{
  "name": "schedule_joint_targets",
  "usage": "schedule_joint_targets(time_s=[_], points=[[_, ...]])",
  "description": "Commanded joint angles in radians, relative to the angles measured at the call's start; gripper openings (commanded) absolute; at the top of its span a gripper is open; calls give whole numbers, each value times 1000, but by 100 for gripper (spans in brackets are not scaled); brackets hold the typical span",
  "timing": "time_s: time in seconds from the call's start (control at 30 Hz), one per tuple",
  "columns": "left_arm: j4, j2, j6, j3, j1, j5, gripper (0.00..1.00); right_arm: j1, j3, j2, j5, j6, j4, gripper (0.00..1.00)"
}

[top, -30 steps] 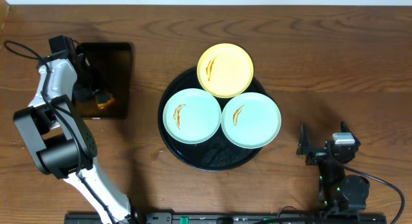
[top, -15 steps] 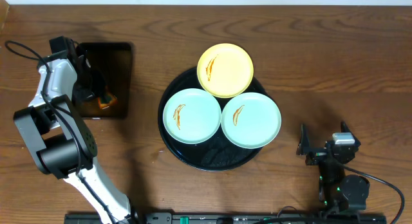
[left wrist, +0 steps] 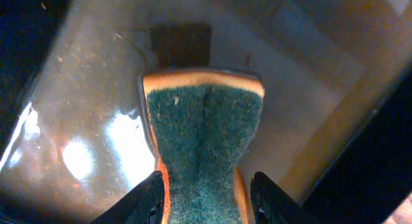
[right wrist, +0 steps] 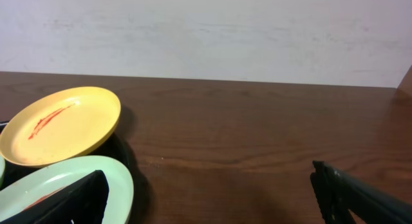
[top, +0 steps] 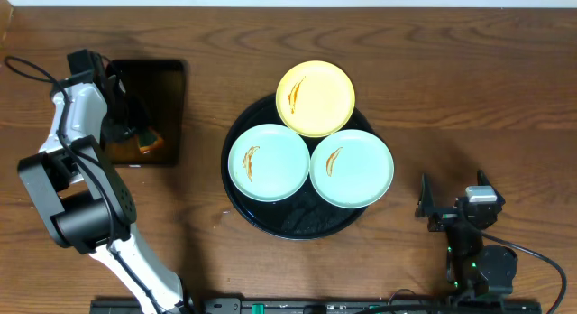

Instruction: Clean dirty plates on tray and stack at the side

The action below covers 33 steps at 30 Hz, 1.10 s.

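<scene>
**Item: cleaning station, step in hand: picking up the sponge**

- Counter (top: 469,79): brown wood.
- Round tray (top: 297,226): black, glossy, at counter centre.
- Yellow plate (top: 315,97): at 12 o'clock on the round tray, overhanging its rim, orange smear.
- Left mint plate (top: 269,161): at 8 o'clock, smeared.
- Right mint plate (top: 352,167): at 4 o'clock, smeared. All three plates crowd edge to edge, none cleaned or stacked.
- Small rectangular tray (top: 167,79): at the counter's 10 o'clock, wet brownish floor.
- Sponge (left wrist: 203,147): orange with green scouring face, inside the small tray.
- Left gripper (left wrist: 207,193): over the small tray, clamped on the sponge's near end, which looks pinched narrow.
- Right gripper (top: 451,198): at 4 o'clock, well apart from the plates, spread wide and empty.

**Hazards, judged:** The hold sits at one end, so a soaked sponge could sag or slip in transit. Wiping an unsteadied plate on the slick tray could shove it into its neighbours. The overhanging yellow plate could tip off the rim.
</scene>
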Motion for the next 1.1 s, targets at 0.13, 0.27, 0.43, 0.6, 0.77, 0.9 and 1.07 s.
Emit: schedule_joint_targets(time_s=[0.13,0.27,0.43,0.6,0.77,0.9,1.07], points=[[10,35,6,-21,3,-6,45,-8,-2,-3,2,-8,-4,99],[26,35,7,-21,3,-6,44,-8,-2,-3,2,-8,-4,99],[32,35,48,-22,3,-14,44,-8,-2,-3,2,-8,-4,99],[35,35,56,-35,3,-14,44,-8,-2,-3,2,-8,-4,99],[36,35,56,-53,3,-14,44,-8,-2,-3,2,-8,-4,99],[45,35,56,-77,3,-14,40,-8,-2,-3,2,-8,-4,99],[51,34,55,-75,3,-13,20,-8,-2,-3,2,-8,-4,99]])
